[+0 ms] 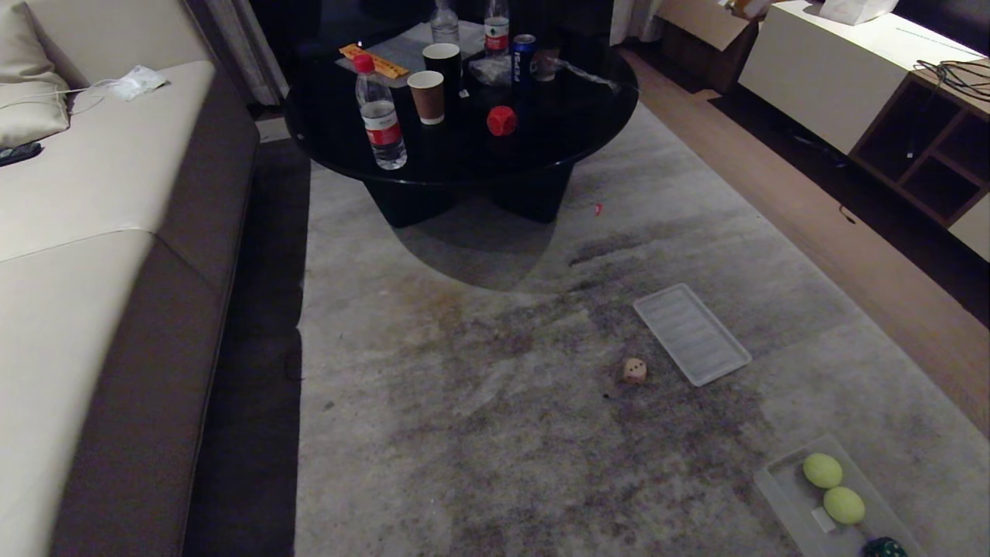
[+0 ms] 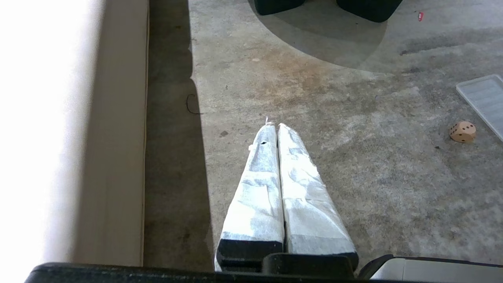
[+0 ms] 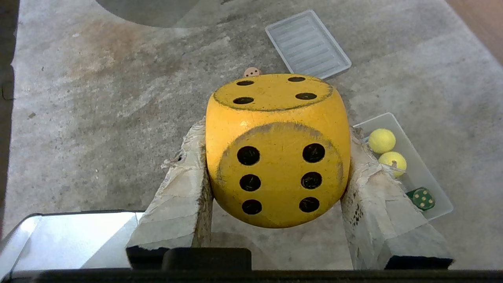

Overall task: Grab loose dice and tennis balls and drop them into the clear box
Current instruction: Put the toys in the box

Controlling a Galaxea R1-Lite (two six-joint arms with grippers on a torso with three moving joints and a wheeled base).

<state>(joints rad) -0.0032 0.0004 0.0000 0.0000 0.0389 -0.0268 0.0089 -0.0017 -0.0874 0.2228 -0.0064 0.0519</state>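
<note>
Right pincer (image 3: 277, 157), nearest the viewer in the right wrist view: its two paper-wrapped fingers (image 3: 178, 196) pinch the yellow die (image 3: 275, 149) by opposite sides, holding it above the rug (image 3: 98, 118); the six-pip face is turned toward the camera and a four-pip face is uppermost. Left pincer (image 2: 277, 125): wrapped fingers pressed together, holding nothing, hanging over the rug beside the sofa base (image 2: 114, 137).

Landmark: the clear box (image 1: 781, 495), on the rug at the near right of the head view. Inside it lie two tennis balls (image 1: 822, 469), side by side and almost touching, with the dark green die (image 1: 884, 548) just nearer than them at the box's near end. In the right wrist view the box appears beyond and to one side of the held yellow die.

Beyond the box, well apart from it, the pinkish-tan die (image 1: 635, 370) rests loose on the rug. Just beside that die, on the box's side of it, lies the flat ribbed lid (image 1: 691, 333).

Farther still from the box, the red die (image 1: 501, 121) sits on the round black tabletop (image 1: 557, 147), near paper cups (image 1: 427, 97), water bottles (image 1: 379, 112) and a can (image 1: 524, 58).
</note>
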